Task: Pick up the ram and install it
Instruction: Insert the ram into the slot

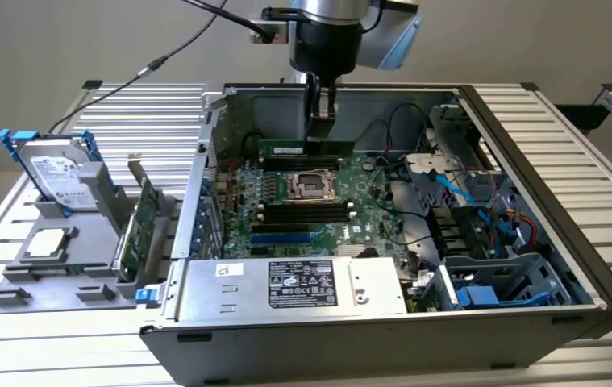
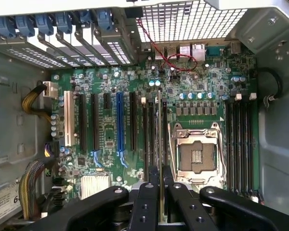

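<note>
An open computer case (image 1: 521, 161) sits on a slatted bench (image 1: 122, 105). In the upper centre of the exterior view, the tool (image 1: 322, 131) is clamped on the ram (image 1: 303, 147), holding it level over the motherboard (image 1: 333, 230), just beyond the CPU socket (image 1: 311, 184). The wrist view shows the stick edge-on over the memory slots (image 2: 149, 130). The installing step seems to be in hand, with the stick apparently not yet seated. Seating it calls for squaring its edge exactly with one slot.

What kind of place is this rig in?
Looks like a robotics lab bench for PC assembly: an open desktop tower lies on a slatted aluminium table, a grey parts fixture holds a hard drive, and the claw grips a RAM stick at the motherboard.
</note>
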`<state>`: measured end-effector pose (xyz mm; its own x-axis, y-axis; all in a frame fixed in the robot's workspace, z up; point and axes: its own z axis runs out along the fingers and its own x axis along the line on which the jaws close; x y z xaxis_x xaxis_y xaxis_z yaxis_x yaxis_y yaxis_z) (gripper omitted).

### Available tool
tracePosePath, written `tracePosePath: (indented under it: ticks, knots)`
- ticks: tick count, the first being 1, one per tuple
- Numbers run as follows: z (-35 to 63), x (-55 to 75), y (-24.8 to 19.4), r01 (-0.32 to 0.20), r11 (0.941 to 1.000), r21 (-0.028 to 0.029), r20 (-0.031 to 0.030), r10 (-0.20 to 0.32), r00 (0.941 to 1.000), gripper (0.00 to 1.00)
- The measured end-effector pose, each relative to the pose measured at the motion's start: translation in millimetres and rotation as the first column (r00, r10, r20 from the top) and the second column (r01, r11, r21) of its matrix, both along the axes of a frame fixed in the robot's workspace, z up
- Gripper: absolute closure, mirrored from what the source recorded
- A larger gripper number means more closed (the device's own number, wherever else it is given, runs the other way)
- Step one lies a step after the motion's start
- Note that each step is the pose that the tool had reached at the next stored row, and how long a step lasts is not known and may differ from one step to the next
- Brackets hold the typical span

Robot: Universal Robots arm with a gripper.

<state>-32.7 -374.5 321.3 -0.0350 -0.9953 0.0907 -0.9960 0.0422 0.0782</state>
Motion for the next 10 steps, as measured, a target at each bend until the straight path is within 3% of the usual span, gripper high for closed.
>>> tracePosePath:
  ticks: [10]
  knots:
    - [-18.2, -0.1, 0.1, 0.000, 1.0000, 0.0007, 0.0001, 0.000, 1.0000, 0.86]
